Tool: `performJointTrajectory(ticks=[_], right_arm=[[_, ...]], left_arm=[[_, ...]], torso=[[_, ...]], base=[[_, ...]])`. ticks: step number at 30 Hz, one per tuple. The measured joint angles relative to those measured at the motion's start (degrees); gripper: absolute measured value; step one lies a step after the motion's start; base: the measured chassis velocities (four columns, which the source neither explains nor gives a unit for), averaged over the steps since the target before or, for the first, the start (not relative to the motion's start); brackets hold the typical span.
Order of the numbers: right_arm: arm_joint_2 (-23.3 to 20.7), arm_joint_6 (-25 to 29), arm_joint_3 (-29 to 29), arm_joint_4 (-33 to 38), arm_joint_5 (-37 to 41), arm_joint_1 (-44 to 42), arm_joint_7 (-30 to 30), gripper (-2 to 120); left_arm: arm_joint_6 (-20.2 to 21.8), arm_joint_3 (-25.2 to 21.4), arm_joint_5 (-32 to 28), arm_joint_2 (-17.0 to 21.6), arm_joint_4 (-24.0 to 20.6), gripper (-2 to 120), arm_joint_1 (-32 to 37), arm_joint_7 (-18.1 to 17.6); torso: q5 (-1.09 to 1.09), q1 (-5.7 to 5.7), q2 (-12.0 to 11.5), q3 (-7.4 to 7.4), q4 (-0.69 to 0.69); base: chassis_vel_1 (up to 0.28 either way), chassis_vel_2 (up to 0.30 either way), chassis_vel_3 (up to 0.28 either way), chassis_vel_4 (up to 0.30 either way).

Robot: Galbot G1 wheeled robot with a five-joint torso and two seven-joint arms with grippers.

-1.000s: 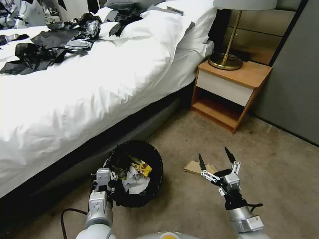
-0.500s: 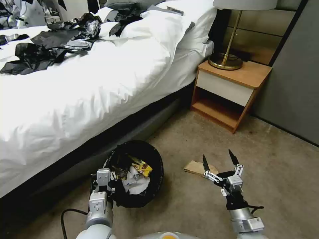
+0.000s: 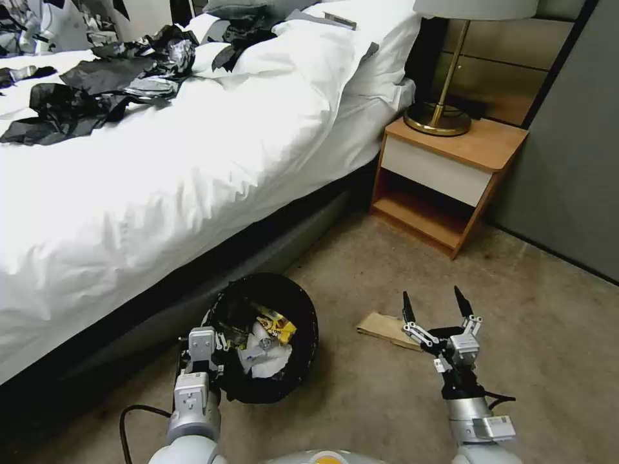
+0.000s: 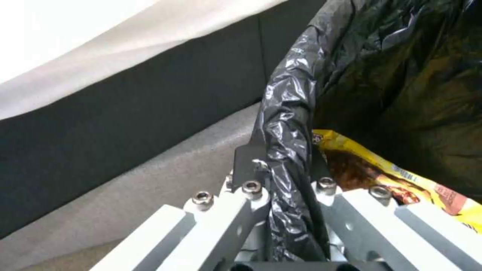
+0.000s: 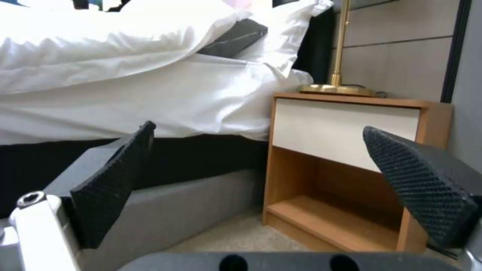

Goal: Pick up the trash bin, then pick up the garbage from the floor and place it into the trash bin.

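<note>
My left tool (image 3: pixel 205 366) is clamped on the near-left rim of the trash bin (image 3: pixel 303 361). The left wrist view shows one finger (image 4: pixel 247 165) outside the rim and the other inside it, with the crinkly black liner (image 4: pixel 284 124) pinched between them. The bin sits at the near left, just beside the bed (image 3: pixel 161 174), and already holds a yellow wrapper (image 3: pixel 277 322) and crumpled white tissue (image 3: pixel 261 357).

Handling, as I judge it: the bin is light thin plastic, so a rim pinch should carry it. The liner is slick film and could slide between pad and rim, so the grip should bear on the rigid wall, not on loose film.

The remaining item in reach is a flattened brown paper bag (image 3: pixel 382 325) on the carpet (image 3: pixel 548 361), right of the bin and near the nightstand (image 3: pixel 451 187). It looks light, soft and nearly flush with the floor. Little edge stands up, so the likely hold is across a raised fold or the near edge, with one fingertip worked under it.

Right arm pose: forearm rising from the near right, wrist pitched forward, my right tool (image 3: pixel 437 303) spread wide — fingertips pointing away toward the far wall. It hovers over the right end of the paper bag and holds nothing.
</note>
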Motion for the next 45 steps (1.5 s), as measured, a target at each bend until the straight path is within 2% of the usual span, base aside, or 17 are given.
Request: performJointTrajectory(ticks=[24, 32, 34, 36, 37, 39, 40, 42, 43, 45], right_arm=[[-0.21, 2.28, 2.08, -0.94, 0.48, 1.62, -3.64, 100], [-1.85, 2.67, 4.67, -2.41, -0.34, 3.97, -5.51, 100], [-2.83, 2.49, 5.66, -3.50, -0.34, 5.15, -7.62, 100], [-3.95, 1.97, 7.25, -5.47, 0.10, 6.97, -12.41, 100], [-3.95, 1.97, 7.25, -5.47, 0.10, 6.97, -12.41, 100], [-5.30, 1.17, 8.83, -7.99, 1.38, 9.16, -18.76, 100], [-5.30, 1.17, 8.83, -7.99, 1.38, 9.16, -18.76, 100], [-7.24, -0.57, 10.31, -12.46, 2.76, 12.56, -27.97, 100], [-7.24, -0.57, 10.31, -12.46, 2.76, 12.56, -27.97, 100], [-8.47, -1.85, 10.23, -16.42, 2.91, 15.36, -32.70, 100]], left_arm=[[-0.09, 0.14, 0.21, 0.02, -0.31, 1, 0.21, -0.02], [-0.09, 0.09, 0.21, 0.00, -0.32, 1, 0.24, -0.03], [-0.09, 0.08, 0.21, -0.01, -0.34, 1, 0.29, -0.03], [-0.09, 0.09, 0.29, -0.03, -0.35, 1, 0.34, -0.03], [-0.09, 0.09, 0.29, -0.03, -0.35, 1, 0.34, -0.03], [-0.09, 0.16, 0.46, -0.08, -0.35, 1, 0.38, -0.03], [-0.09, 0.16, 0.46, -0.08, -0.35, 1, 0.38, -0.03], [-0.09, 0.20, 0.63, -0.10, -0.44, 1, 0.59, -0.03], [-0.09, 0.20, 0.63, -0.10, -0.44, 1, 0.59, -0.03], [-0.11, 0.19, 0.77, -0.11, -0.50, 1, 0.77, -0.03]], torso=[[0.00, 0.00, 0.00, 0.00, 0.00], [0.00, 0.00, 0.00, 0.00, 0.00], [0.00, 0.00, 0.00, 0.00, 0.00], [0.01, 0.00, 0.00, 0.00, 0.00], [0.01, 0.00, 0.00, 0.00, 0.00], [0.01, 0.00, 0.00, 0.00, -0.01], [0.01, 0.00, 0.00, 0.00, -0.01], [0.00, 0.00, 0.00, 0.01, 0.01], [0.00, 0.00, 0.00, 0.01, 0.01], [0.00, 0.00, 0.00, 0.00, 0.00]], base=[[-0.050, 0.053, 0.053, -0.050], [0.000, 0.000, 0.000, 0.000], [0.000, 0.000, 0.000, 0.000], [0.000, 0.000, 0.000, 0.000], [0.000, 0.000, 0.000, 0.000], [0.000, 0.000, 0.000, 0.000], [0.000, 0.000, 0.000, 0.000], [0.000, 0.000, 0.000, 0.000], [0.000, 0.000, 0.000, 0.000], [0.000, 0.000, 0.000, 0.000]])
